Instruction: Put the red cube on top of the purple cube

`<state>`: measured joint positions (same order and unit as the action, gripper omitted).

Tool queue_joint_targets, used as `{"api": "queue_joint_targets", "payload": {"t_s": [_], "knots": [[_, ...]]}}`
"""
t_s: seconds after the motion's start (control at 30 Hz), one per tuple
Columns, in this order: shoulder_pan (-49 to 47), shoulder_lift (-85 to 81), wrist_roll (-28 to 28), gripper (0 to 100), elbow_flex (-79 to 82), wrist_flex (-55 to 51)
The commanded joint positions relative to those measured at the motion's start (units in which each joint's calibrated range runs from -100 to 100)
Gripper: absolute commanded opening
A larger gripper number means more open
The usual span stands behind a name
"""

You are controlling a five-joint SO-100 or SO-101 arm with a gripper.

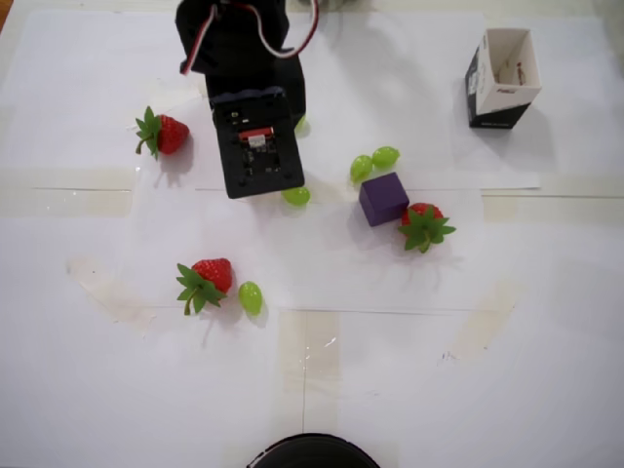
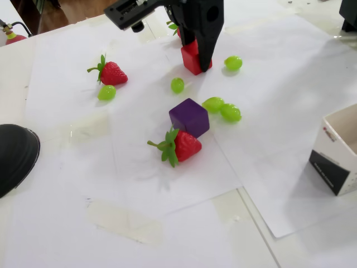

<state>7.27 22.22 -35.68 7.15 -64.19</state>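
In the fixed view the red cube (image 2: 190,59) sits at the far middle of the white paper, and my gripper (image 2: 196,60) comes down on it from above, its black fingers shut against both sides. I cannot tell whether the cube is still touching the paper. The overhead view hides the red cube under my arm's black wrist block (image 1: 255,141). The purple cube (image 1: 382,199) (image 2: 189,117) rests flat on the paper, apart from the gripper, with a strawberry (image 1: 424,225) (image 2: 181,146) touching it.
Two more strawberries (image 1: 166,134) (image 1: 207,278) and several green grapes (image 1: 295,195) (image 2: 230,112) lie scattered around. An open white-and-black box (image 1: 502,78) (image 2: 340,156) stands off to one side. A black round object (image 1: 312,453) (image 2: 14,156) sits at the table edge.
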Motion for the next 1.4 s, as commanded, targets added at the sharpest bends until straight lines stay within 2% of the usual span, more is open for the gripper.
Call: {"api": "queue_joint_targets", "payload": {"t_s": [0.0, 1.37], "knots": [[-6.2, -119.8, -15.1, 0, 90.1, 14.4], [-6.2, -119.8, -15.1, 0, 89.9, 13.9]]}}
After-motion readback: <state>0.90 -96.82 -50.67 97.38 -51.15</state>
